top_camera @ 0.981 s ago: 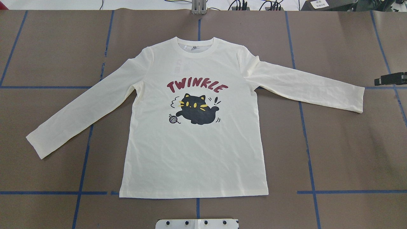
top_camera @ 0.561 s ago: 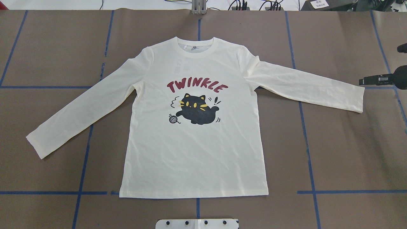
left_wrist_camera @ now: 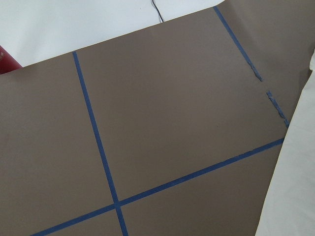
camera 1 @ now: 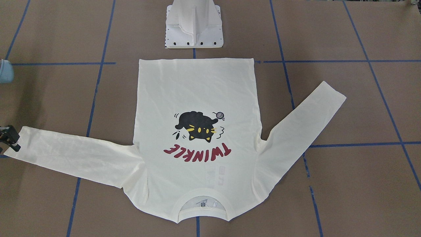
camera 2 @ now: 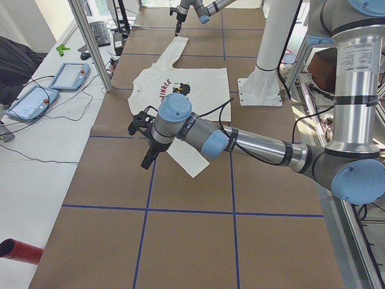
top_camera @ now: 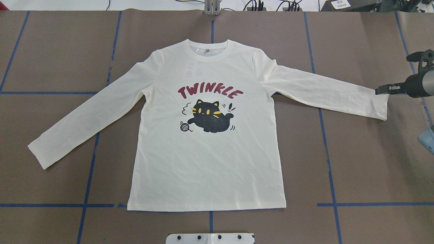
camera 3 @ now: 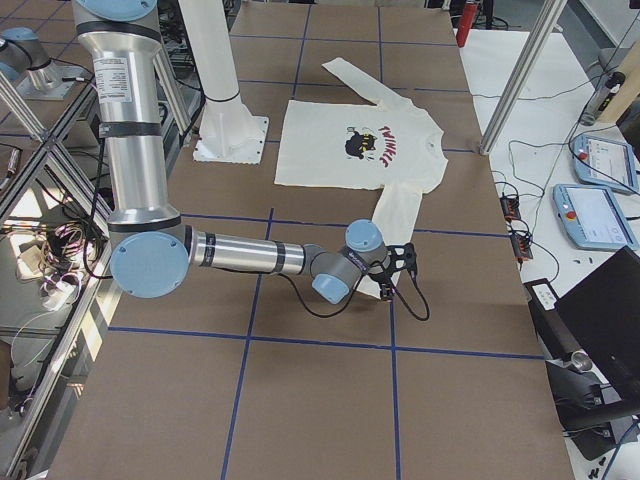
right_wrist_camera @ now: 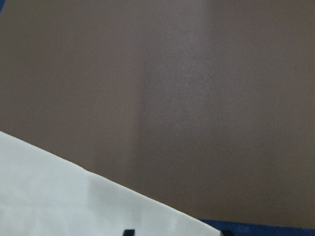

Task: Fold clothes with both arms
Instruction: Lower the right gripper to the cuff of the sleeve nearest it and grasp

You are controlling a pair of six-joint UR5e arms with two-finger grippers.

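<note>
**Overhead.** T-shirt [top_camera: 206,169] lay flat mid-table, print up, collar on the far side from the robot, both sleeves spread. Brown table cover [top_camera: 373,162] was crossed by blue tape lines [top_camera: 328,159]. Right gripper [top_camera: 379,90] sat at the view's right edge, tips at the upper corner of that side's cuff.

**Front-facing.** White pedestal base [camera 1: 194,33] stood just beyond the hem. The right gripper was partly cut off at the frame edge, at the cuff.

**Exterior left.** Left gripper [camera 2: 147,158] hung pointing down over bare cover, just beside the near cuff. Its arm crossed in front of part of that sleeve. Finger spread could not be told. 2 teach pendants [camera 2: 69,75] lay on the white side bench, with an aluminium post [camera 2: 90,42] and a red cylinder [camera 2: 18,250] nearby.

**Exterior right.** The right wrist hid the end of the near cuff.

**Left wrist.** It showed cover, a tape cross and a strip of cloth at the right.

**Right wrist.** 2 black fingertips [right_wrist_camera: 129,232] sat at the bottom edge, spread wide, with the cloth edge between them and not clamped.
</note>
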